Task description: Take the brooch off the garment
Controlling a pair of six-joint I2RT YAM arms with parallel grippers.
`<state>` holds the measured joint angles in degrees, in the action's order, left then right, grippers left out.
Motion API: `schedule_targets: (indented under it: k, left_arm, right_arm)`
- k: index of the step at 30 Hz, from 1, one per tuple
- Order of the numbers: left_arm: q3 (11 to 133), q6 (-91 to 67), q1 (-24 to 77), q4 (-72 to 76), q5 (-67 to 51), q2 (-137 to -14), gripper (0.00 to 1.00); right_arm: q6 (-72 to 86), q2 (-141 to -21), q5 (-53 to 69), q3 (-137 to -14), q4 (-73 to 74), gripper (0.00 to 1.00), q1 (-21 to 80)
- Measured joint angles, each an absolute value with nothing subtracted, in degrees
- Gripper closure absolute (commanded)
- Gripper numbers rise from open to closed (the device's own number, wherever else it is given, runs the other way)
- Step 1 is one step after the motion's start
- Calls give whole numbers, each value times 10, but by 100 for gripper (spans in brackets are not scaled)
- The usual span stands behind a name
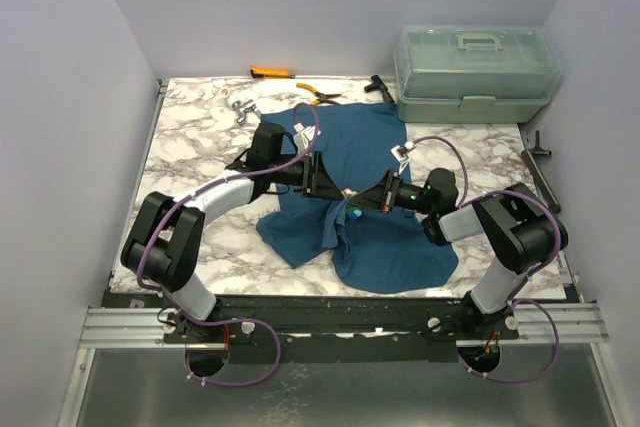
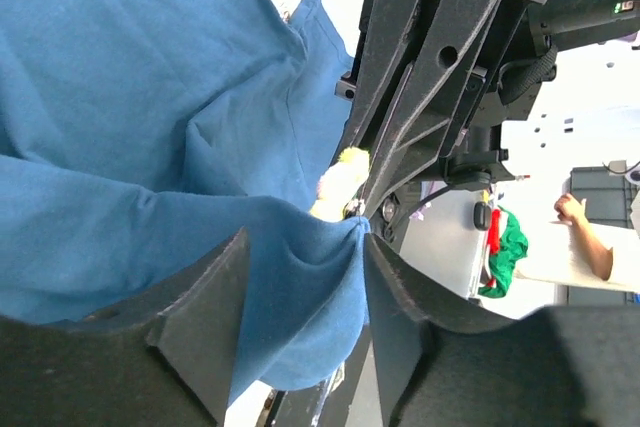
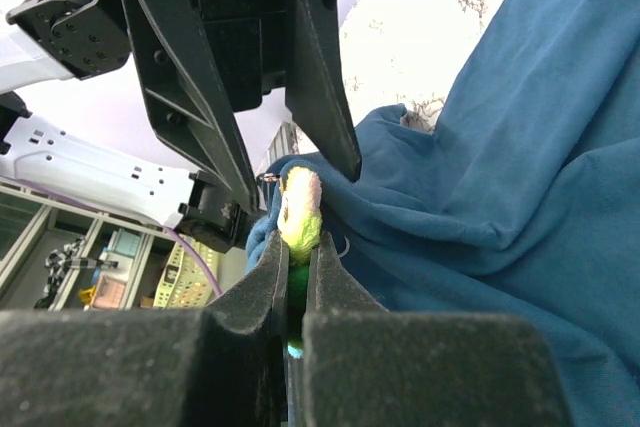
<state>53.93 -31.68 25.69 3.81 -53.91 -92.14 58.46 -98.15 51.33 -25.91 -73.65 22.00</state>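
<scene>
Closest to the right wrist lens are the dark fingers of the right claw [image 3: 298, 243], pressed almost together and clamped on the brooch [image 3: 299, 209]. Its pale yellow and green beads stick up out of the narrow slit between the tips, and a small wire loop shows just beside them. The brooch sits at the crest of a raised fold of the garment [image 3: 520, 147], which falls away in soft teal ridges to the right and covers most of that view. Facing it from the side, the left claw [image 2: 306, 237] has its two fingers on either side of the same fold; bunched cloth fills the space between them, so it is gripping the garment just beside the brooch. From the left wrist camera the cloth puckers to a tight point right where the other claw's tips meet it, with the yellowish beads just above that pucker. Seen from above, both arms reach inward and their claws meet tip to tip over the middle of the shirt, which lies spread and rumpled on the marble bench [image 1: 200, 147]. A clear lidded case [image 1: 475, 72] stands at the far right corner, and orange-handled pliers [image 1: 322, 97] lie near the far edge, just beyond the cloth.
</scene>
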Motion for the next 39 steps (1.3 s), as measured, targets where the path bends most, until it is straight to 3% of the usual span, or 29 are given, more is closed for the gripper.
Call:
schedule_targets:
  k: [3,7,18,26,33,39]
  left_arm:
    - [539,-321,241,40,-551,-920,47]
    - [540,-328,215,55,-566,-910,55]
    - [535,-331,212,112,-590,-903,56]
    - [529,-328,241,138,-598,-903,68]
    - [502,-328,251,141,-609,-906,65]
    - [500,-324,243,136,-616,-905,95]
  right_arm:
    - [585,-981,513,-259,-737,99,220]
    - [585,-981,514,-259,-743,100,220]
    - [597,-982,530,-259,-790,99,220]
    - [606,-985,535,-259,-810,100,220]
    - [606,-985,537,-259,-809,99,216]
    - [606,-985,537,-259,-809,99,209]
